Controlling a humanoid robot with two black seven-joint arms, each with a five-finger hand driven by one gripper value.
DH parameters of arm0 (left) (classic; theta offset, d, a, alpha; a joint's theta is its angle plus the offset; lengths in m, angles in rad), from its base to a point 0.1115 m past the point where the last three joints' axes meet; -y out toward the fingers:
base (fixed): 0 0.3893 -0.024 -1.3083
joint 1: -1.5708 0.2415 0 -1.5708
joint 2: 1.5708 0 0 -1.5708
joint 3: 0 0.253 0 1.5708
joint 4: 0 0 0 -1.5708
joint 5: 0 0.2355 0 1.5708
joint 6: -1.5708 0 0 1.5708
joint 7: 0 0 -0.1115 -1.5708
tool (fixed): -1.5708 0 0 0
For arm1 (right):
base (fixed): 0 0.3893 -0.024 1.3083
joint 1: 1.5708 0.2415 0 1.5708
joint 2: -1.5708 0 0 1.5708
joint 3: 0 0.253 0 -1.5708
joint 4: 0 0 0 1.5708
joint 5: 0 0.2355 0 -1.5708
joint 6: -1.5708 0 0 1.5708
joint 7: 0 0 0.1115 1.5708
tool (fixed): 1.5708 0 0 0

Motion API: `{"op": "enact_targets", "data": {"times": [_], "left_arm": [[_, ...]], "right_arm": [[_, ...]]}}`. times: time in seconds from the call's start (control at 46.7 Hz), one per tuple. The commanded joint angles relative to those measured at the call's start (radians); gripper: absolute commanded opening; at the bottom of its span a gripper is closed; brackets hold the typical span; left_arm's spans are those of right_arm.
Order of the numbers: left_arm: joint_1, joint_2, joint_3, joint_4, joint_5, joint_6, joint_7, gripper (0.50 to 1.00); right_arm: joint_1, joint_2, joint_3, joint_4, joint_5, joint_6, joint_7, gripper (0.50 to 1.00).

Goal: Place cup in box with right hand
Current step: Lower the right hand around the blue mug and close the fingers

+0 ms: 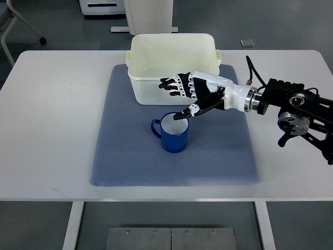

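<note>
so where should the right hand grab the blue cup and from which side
Probably by the body or rim on its right side, coming in from the right. The blue cup stands upright on the mat, mouth open, handle pointing left, away from the right hand. That leaves the right wall bare, and the thumb already hangs over the rim.

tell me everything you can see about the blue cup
The cup is glossy blue with a pale inside and looks empty. It stands upright on the blue-grey mat, its loop handle pointing to the picture's left, just in front of the white box. The right hand hangs over its rim, thumb tip at the opening; contact is unclear.
</note>
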Motion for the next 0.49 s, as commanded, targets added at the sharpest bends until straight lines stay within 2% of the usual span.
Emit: {"op": "enact_targets", "data": {"times": [0.0,0.471], "left_arm": [[0.0,0.0,0.0,0.0,0.0,-0.001,0.0,1.0],[0.0,0.0,-0.001,0.0,0.0,0.0,0.0,1.0]], "right_arm": [[0.0,0.016,-0.017,-0.013,0.0,-0.033,0.0,1.0],[-0.019,0.046,-0.054,-0.044,-0.015,-0.047,0.0,1.0]]}}
